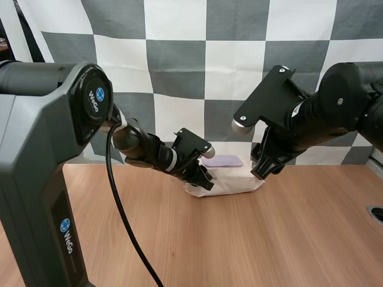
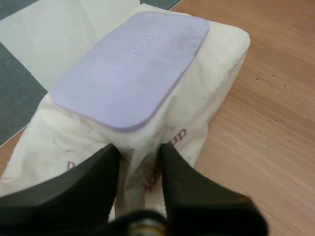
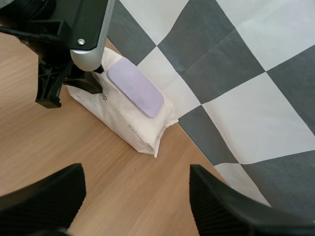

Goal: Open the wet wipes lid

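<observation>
A white pack of wet wipes [image 1: 234, 183] lies at the back of the wooden table, its flat lavender lid [image 1: 222, 161] closed on top. My left gripper [image 1: 204, 178] is down at the pack's left end. In the left wrist view its fingertips [image 2: 98, 169] are closing on the crumpled wrapper of the pack [image 2: 216, 73] just below the lid [image 2: 133, 64]. My right gripper [image 1: 265, 168] hangs above the pack's right end, open and holding nothing. From the right wrist view the open right gripper [image 3: 134, 196] is well short of the pack [image 3: 133, 125] and its lid [image 3: 135, 88].
The table's bare wood [image 1: 239, 239] spreads in front of the pack. A round dark fitting [image 1: 376, 213] sits at the table's right edge. My left arm's links [image 1: 143, 149] reach in low from the left.
</observation>
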Robot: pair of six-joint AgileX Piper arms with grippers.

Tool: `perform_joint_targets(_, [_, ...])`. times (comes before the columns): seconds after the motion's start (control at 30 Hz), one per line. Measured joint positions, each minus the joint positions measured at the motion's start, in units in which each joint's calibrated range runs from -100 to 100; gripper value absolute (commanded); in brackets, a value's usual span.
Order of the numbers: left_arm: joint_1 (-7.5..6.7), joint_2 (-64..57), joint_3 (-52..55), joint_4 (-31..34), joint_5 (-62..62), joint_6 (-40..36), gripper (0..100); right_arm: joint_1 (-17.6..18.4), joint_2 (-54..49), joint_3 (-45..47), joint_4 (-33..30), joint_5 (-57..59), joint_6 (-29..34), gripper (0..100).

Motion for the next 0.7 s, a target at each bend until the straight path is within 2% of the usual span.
perform_joint_targets(0.2, [0.0,0.0,0.0,0.0,0.5,0.0,0,0.0,1.0,0.7,2.2,-0.4,-1.8,100])
perform_joint_targets(0.4, [0.0,0.0,0.0,0.0,0.5,0.0,0,0.0,7.5,4.1,7.6,-3.8,-10.3,100])
perform_joint_targets(0.7, [0.0,0.0,0.0,0.5,1.8,0.0,0,0.0,21.7,4.1,5.8,-22.7,-23.7,100])
